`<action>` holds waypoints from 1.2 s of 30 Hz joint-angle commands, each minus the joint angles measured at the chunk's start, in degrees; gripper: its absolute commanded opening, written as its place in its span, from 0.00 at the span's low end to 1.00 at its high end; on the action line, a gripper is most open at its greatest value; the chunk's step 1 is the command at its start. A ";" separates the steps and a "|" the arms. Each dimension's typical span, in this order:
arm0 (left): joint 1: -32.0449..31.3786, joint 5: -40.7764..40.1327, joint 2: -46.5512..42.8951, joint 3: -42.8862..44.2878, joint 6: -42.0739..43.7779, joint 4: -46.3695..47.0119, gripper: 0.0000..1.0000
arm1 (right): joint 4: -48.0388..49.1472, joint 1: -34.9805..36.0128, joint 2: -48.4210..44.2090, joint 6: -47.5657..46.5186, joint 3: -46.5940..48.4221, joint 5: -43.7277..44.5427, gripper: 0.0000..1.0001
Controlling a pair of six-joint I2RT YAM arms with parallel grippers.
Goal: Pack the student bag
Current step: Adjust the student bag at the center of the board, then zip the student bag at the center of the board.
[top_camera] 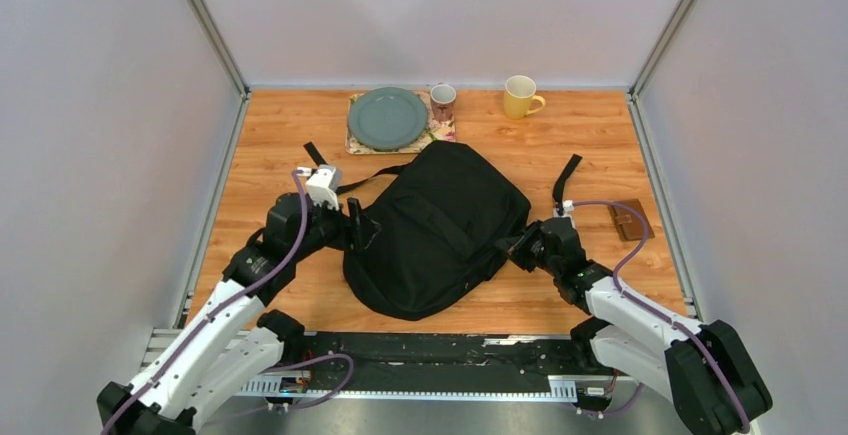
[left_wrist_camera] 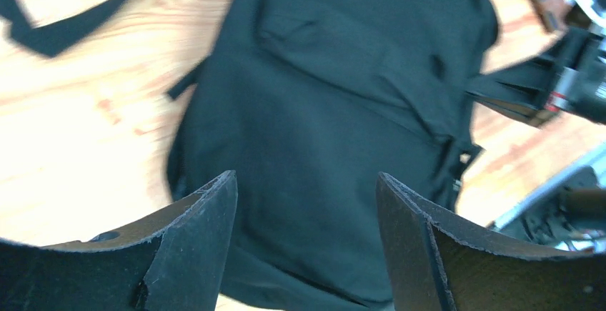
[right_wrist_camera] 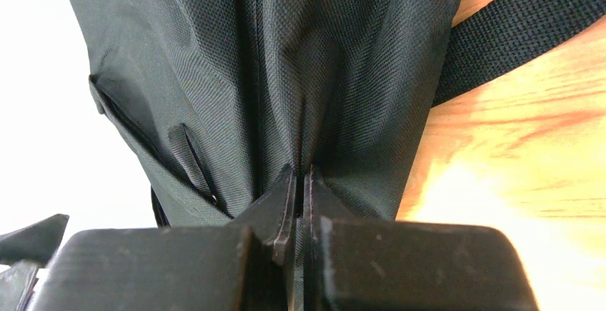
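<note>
The student bag (top_camera: 436,225), a large black fabric backpack, lies in the middle of the table with its straps (top_camera: 565,179) trailing out. My left gripper (top_camera: 358,225) hovers at the bag's left edge, jaws open, with only the bag's cloth (left_wrist_camera: 321,111) seen beyond the fingers (left_wrist_camera: 207,232) and nothing between them. My right gripper (top_camera: 520,245) is at the bag's right edge, shut on a pinched fold of the bag's fabric (right_wrist_camera: 300,111); the cloth bunches up into the closed fingertips (right_wrist_camera: 286,196). A black strap (right_wrist_camera: 514,25) runs off across the wood.
A small brown wallet (top_camera: 630,220) lies right of the bag. At the back stand a grey-green plate (top_camera: 387,117) on a flowery mat, a patterned cup (top_camera: 442,101) and a yellow mug (top_camera: 521,96). Side walls close in the table.
</note>
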 commanded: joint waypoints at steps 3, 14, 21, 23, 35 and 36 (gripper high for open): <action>-16.47 -5.91 2.35 -1.76 -3.88 9.77 0.78 | -1.48 0.37 -1.28 -0.23 -0.25 1.40 0.00; -37.50 -14.19 26.52 5.27 3.51 27.07 0.79 | -3.23 0.37 -3.12 -1.11 -0.16 -0.62 0.00; -38.03 -9.62 35.14 7.12 1.58 35.43 0.80 | -4.29 0.37 -5.67 -1.11 -1.21 -1.24 0.00; -38.03 -8.57 37.16 7.39 0.70 36.84 0.80 | -4.73 0.46 -6.37 -1.03 -1.21 -1.15 0.00; -38.56 -5.22 42.18 6.42 -5.28 40.80 0.62 | -4.47 0.37 -4.53 -2.17 -0.25 -2.56 0.00; -38.56 -5.40 42.27 6.51 -5.28 40.71 0.59 | -4.29 0.46 -4.44 -2.26 -0.25 -2.73 0.00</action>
